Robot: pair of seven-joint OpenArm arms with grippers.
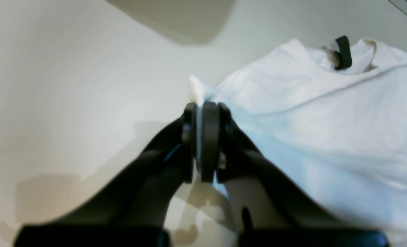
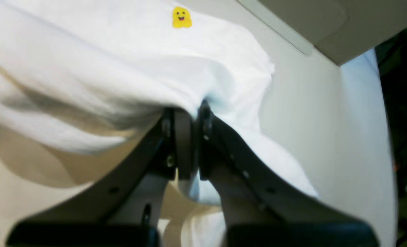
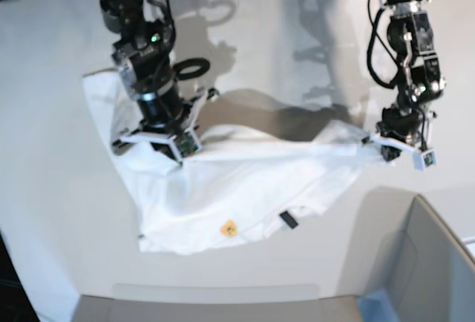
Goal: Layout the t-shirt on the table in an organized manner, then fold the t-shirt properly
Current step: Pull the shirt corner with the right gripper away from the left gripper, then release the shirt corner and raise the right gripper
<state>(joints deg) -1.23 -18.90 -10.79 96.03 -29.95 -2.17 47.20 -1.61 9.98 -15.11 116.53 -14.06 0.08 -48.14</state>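
Now, left gripper (image 1: 203, 144): clamping a corner of the t-shirt (image 3: 245, 188)
Right gripper (image 2: 189, 144): pinching a fold of the same cloth
T-shirt: lying rumpled on the table (image 3: 44, 151), sagging between both arms

Base view: the shirt (image 3: 245, 181) lies on the table (image 3: 44, 188), spanning the space between the two arms, its tag (image 3: 288, 219) and label (image 3: 229, 227) at the near edge, the label to the left of the tag. The right gripper (image 2: 193, 113) holds a fold at the shirt's left side; the left gripper (image 1: 203, 113) pinches a corner at the shirt's right end. A box-like corner piece (image 3: 415, 263) stands at the near right, in front of the left arm.
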